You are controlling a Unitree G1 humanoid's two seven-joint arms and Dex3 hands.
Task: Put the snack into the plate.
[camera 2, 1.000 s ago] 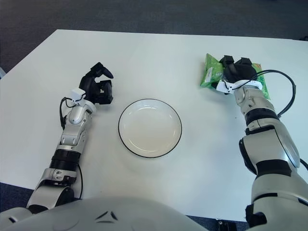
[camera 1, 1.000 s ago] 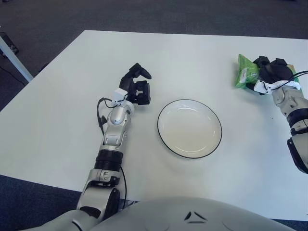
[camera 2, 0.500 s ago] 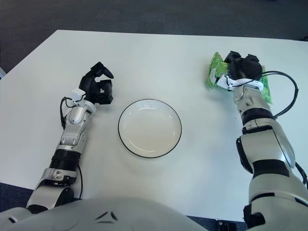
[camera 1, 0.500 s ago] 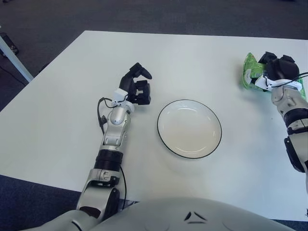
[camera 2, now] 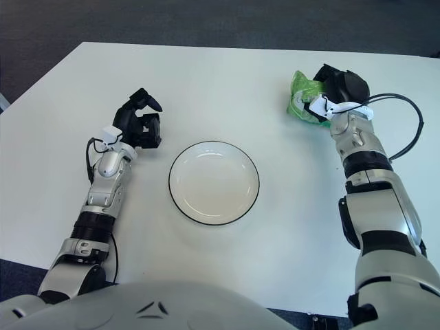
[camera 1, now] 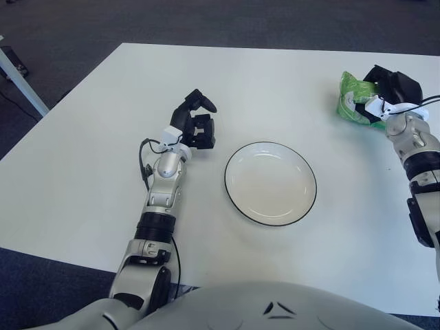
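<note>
The left hand [camera 1: 196,124] rested at the left of the white, smooth-topped desk [camera 1: 82,165], forearm laid flat on the surface. Its black fingers [camera 1: 199,103] were curled inward and enclosed nothing. This position placed it just beside the plate without touching it, well apart from the snack, which suggested a parked arm that left the working area free for the other hand.

The round white plate with a thin black rim [camera 1: 271,183] sat near the centre of the desk. Its surface appeared glossy and hard, probably ceramic or melamine, with a shallow dished profile. It held nothing. Its central position put it within reach of either arm.

The right hand [camera 2: 337,88] was at the far right of the desk, well apart from the plate. Its dark fingers [camera 2: 328,77] were clamped on the green crinkled plastic snack packet [camera 2: 301,100], gripping it at its right-hand portion. The packet was bunched and creased where held, which indicated thin, pliable film that deforms under pressure; a white printed label patch showed on its face. Whether the packet was touching the desk or was raised clear of it could not be determined.

As judged, the grasp step was complete and the transfer leftward to the plate was not yet done.
</note>
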